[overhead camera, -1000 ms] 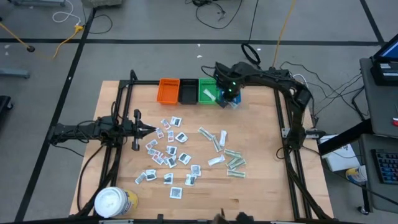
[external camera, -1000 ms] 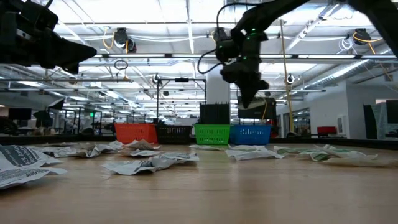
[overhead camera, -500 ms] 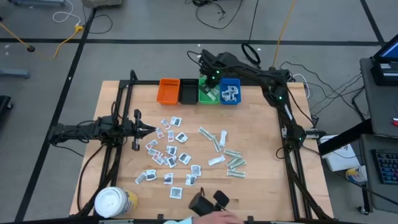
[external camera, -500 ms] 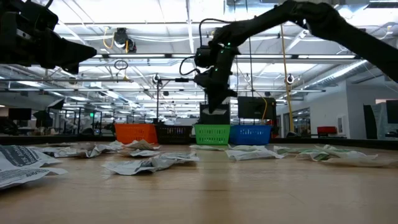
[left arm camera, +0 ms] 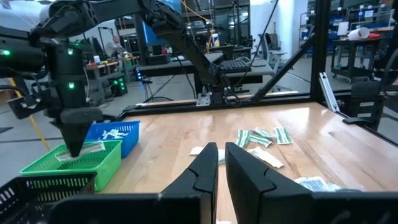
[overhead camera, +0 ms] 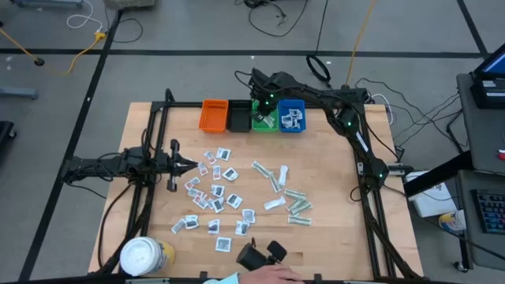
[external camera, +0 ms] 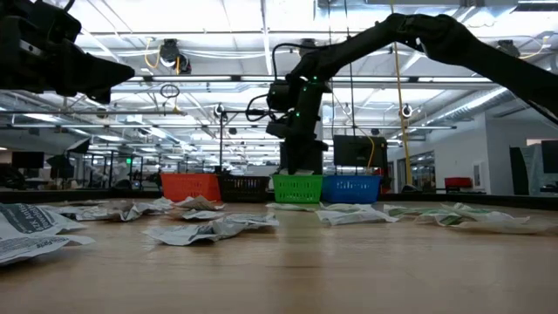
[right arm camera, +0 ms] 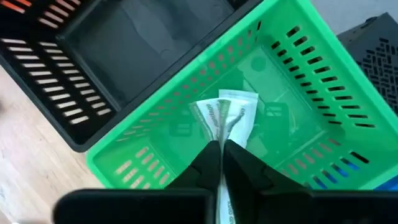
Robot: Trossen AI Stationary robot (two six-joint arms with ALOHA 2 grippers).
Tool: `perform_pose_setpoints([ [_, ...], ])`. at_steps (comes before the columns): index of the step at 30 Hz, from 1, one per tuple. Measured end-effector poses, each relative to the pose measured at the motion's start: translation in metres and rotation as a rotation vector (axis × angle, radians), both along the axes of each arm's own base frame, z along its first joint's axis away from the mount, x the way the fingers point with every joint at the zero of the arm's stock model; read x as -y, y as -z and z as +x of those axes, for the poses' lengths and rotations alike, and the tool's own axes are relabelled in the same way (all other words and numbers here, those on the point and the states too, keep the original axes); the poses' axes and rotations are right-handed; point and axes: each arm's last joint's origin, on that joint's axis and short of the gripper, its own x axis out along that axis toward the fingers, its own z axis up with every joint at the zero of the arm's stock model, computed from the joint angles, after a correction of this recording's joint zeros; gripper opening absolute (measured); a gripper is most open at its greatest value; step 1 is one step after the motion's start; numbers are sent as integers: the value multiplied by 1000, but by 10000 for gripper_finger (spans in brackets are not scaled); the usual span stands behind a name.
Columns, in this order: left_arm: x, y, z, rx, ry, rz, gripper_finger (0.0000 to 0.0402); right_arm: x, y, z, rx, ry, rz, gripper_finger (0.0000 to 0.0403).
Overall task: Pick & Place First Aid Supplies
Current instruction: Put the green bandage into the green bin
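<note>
Our right tool [right arm camera: 221, 149] hangs over the green slotted plastic bin [right arm camera: 298, 81], fingers pinching a pale green-white strip wrapper [right arm camera: 225, 115]. Released off-centre, it could snag the rim and fall onto the counter.

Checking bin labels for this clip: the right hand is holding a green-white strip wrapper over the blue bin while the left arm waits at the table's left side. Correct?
Not quite. The right hand, shut on the green-white strip wrapper, is over the green bin, not the blue one; the right wrist view shows it. The left arm does wait at the table's left side.
</note>
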Motion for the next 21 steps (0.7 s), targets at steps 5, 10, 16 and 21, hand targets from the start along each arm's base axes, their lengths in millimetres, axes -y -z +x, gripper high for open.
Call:
perform_pose_setpoints([
  [5, 0, 0, 0, 0, 1, 0, 37, -1, 0, -1, -8, 8, 8, 76],
  [10, 0, 0, 0, 0, 1, 0, 37, -3, -20, -7, 20, 10, -9, 139],
  [16, 0, 0, 0, 0, 2, 0, 37, -22, -52, -24, -37, -9, 28, 167],
  [21, 0, 0, 0, 0, 2, 0, 37, -43, -66, -39, -152, -20, 108, 168],
])
